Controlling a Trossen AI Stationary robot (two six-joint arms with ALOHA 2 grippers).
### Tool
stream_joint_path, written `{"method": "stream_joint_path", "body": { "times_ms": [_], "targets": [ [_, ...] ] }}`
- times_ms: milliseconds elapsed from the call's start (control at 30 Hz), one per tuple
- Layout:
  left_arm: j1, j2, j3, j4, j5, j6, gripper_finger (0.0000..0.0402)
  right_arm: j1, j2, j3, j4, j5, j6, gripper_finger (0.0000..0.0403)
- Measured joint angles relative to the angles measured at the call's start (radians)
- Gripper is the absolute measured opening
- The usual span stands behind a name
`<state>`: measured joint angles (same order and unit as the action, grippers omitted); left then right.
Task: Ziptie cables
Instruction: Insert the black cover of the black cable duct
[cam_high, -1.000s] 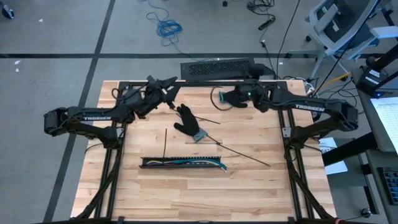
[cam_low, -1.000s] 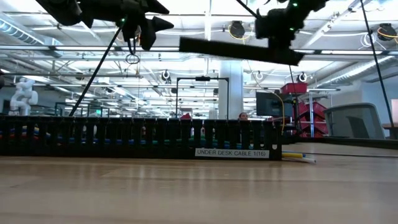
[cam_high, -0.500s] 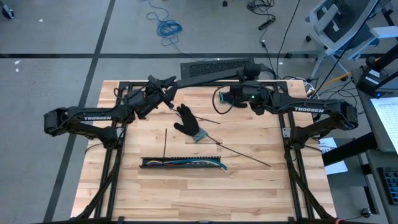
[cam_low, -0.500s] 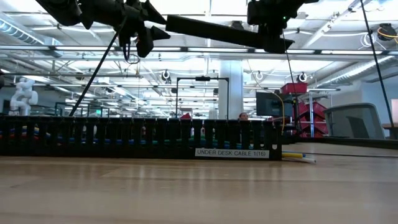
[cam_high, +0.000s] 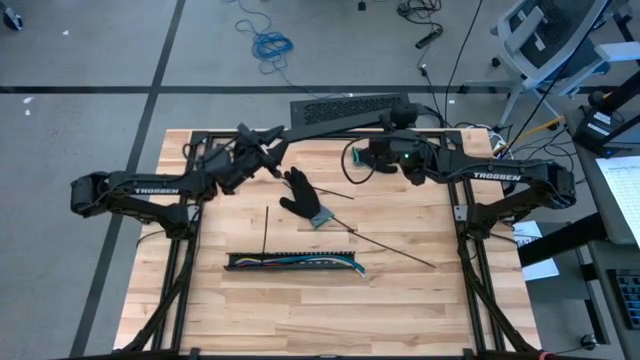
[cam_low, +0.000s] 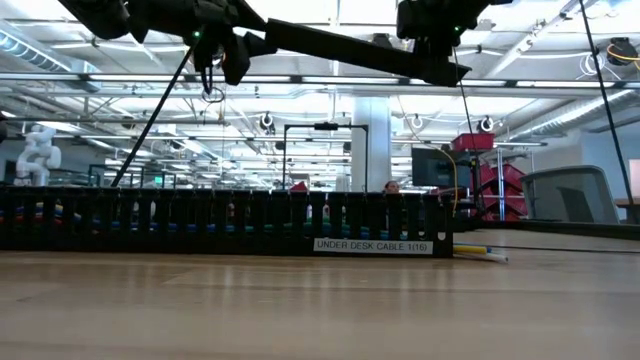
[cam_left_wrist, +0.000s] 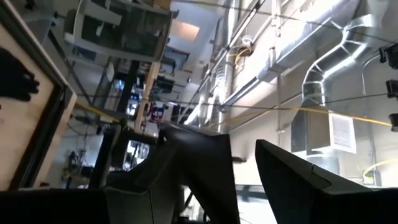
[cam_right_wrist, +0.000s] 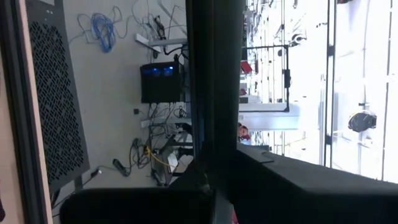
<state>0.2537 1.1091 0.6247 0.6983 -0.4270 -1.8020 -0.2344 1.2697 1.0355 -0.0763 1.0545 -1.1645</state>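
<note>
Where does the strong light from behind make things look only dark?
Low view: ceiling lamps behind turn the black bar and the slotted strip into silhouettes. Left wrist view: the left pincer is dark against the bright ceiling. Right wrist view: white glare fills one side. High view: even light, no glare.

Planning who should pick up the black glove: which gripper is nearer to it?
Left. The left gripper hovers just up-left of the black glove; the right gripper sits farther off, up-right, near the table's back edge.
</note>
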Motion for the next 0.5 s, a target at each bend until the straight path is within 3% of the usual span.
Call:
{"method": "stream_joint_path", "body": {
  "times_ms": [500],
  "targets": [
    [-0.067,0.000,0.002,0.051,0.016,-0.086,0.0205,0.015,0.000,0.000,-0.005,-0.014,-0.029,0.0008]
  ]
}}
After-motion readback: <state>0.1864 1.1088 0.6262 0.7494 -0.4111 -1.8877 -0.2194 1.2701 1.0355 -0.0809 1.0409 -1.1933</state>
